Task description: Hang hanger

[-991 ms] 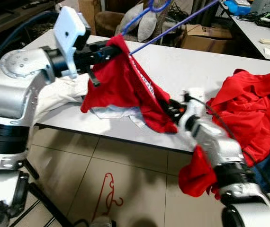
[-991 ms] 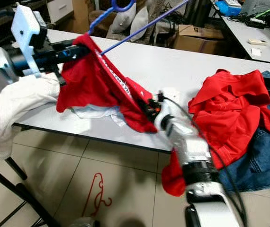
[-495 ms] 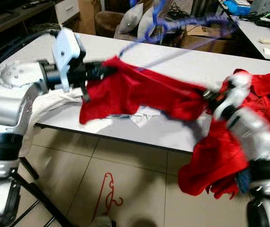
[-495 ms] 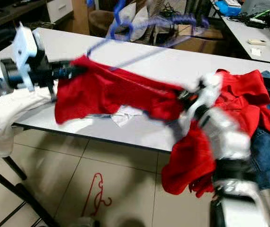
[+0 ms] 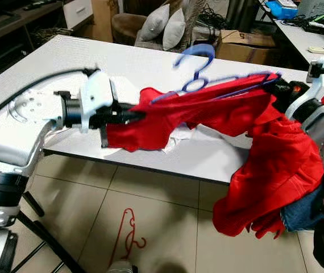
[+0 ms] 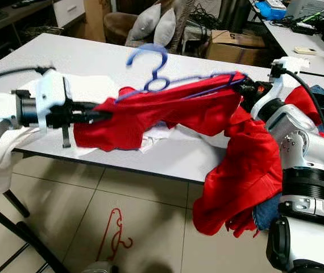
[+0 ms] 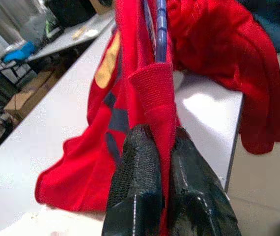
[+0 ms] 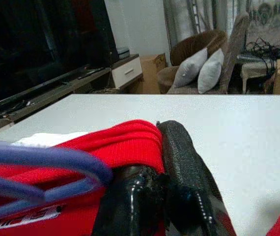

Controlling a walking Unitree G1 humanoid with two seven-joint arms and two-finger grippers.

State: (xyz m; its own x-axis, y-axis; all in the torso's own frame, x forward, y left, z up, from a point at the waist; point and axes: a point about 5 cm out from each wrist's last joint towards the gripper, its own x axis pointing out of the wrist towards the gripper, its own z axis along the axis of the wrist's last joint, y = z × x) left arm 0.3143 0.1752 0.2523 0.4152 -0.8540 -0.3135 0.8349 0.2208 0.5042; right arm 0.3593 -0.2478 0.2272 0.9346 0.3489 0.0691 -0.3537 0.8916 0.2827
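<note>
Red cloth of the shirt [image 6: 173, 111] is pinched tight in your left claw [image 7: 154, 162] and right claw [image 8: 152, 169]; it stretches between them above the white table [image 5: 207, 153]; the blue hanger [image 6: 156, 74] sits inside it, hook poking up; keep both pinches firm and level, and lift slowly.

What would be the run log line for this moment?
left claw: shut on red knit garment | right claw: shut on garment's other end | blue wire hanger: inside garment, hook up | garment: stretched over white table
</note>
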